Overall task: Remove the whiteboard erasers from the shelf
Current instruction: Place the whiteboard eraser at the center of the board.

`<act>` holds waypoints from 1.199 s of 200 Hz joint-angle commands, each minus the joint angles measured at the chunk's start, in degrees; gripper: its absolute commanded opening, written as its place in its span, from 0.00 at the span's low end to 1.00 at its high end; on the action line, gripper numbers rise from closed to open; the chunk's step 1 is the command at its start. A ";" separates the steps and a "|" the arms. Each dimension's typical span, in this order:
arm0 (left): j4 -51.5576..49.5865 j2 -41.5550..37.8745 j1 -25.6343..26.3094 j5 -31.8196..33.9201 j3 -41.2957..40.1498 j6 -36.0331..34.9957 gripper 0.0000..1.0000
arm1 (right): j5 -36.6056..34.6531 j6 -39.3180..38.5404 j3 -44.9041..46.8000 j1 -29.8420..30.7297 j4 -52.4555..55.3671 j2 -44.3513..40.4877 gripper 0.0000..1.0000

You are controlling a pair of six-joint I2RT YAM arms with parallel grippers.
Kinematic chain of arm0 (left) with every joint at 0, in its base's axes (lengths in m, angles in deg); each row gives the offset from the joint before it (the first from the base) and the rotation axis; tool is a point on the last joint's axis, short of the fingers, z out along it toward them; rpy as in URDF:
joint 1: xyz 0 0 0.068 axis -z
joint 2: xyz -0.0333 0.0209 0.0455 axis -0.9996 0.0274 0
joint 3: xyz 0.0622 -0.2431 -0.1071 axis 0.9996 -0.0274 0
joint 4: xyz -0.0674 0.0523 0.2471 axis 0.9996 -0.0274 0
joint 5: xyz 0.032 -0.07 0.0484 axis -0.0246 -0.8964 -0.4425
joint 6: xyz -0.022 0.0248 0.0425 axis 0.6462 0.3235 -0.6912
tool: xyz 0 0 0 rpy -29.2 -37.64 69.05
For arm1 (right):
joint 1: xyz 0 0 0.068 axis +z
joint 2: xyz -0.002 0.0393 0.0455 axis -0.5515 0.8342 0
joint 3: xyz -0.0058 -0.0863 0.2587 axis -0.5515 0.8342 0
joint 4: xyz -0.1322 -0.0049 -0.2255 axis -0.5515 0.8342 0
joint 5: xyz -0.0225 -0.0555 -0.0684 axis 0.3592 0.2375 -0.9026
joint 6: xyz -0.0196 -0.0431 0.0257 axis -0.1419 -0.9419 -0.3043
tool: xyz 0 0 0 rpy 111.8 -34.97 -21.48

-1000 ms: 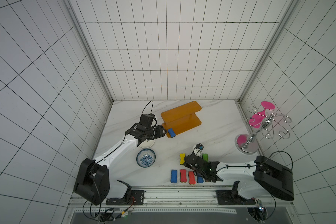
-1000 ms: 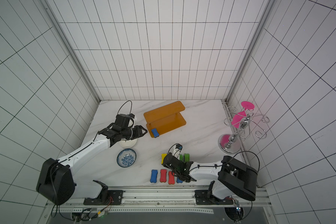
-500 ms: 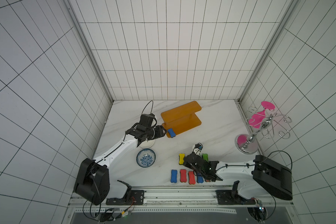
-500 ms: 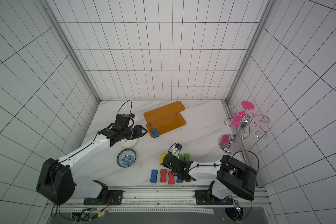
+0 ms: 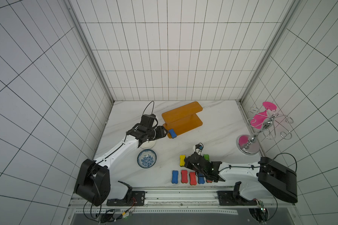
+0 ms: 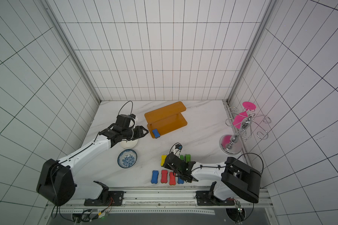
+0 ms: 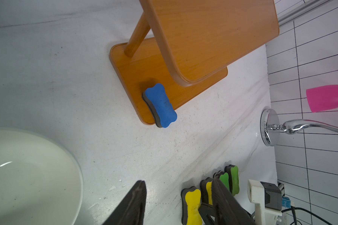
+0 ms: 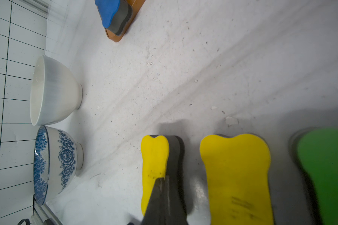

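One blue eraser (image 5: 172,133) sits on the orange shelf (image 5: 180,115), overhanging a corner of its lower board. The left gripper (image 5: 165,132) hovers just beside that corner, fingers parted and empty. Well away from the shelf, the right gripper (image 8: 163,180), fingers pressed together on nothing, points at a yellow eraser (image 8: 154,155) on the table (image 5: 213,136).
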 commanded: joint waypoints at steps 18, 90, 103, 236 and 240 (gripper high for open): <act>1.00 -0.89 0.73 0.50 1.23 0.22 0.57 | 0.62 -0.99 0.30 -0.49 2.35 -1.44 0.00; 1.07 -0.19 1.10 0.99 1.84 0.39 0.57 | 1.33 -0.52 1.26 -1.10 2.01 -1.52 0.02; 1.08 -0.06 1.19 0.94 1.84 0.35 0.57 | 1.23 -0.54 1.22 -1.12 2.00 -1.60 0.03; 1.19 -0.29 1.35 1.05 1.75 0.55 0.57 | 3.61 -1.13 1.22 -1.62 3.49 -2.32 0.07; 1.17 -0.42 1.41 1.09 1.75 0.55 0.57 | 3.54 -1.20 1.30 -1.67 3.50 -2.39 0.07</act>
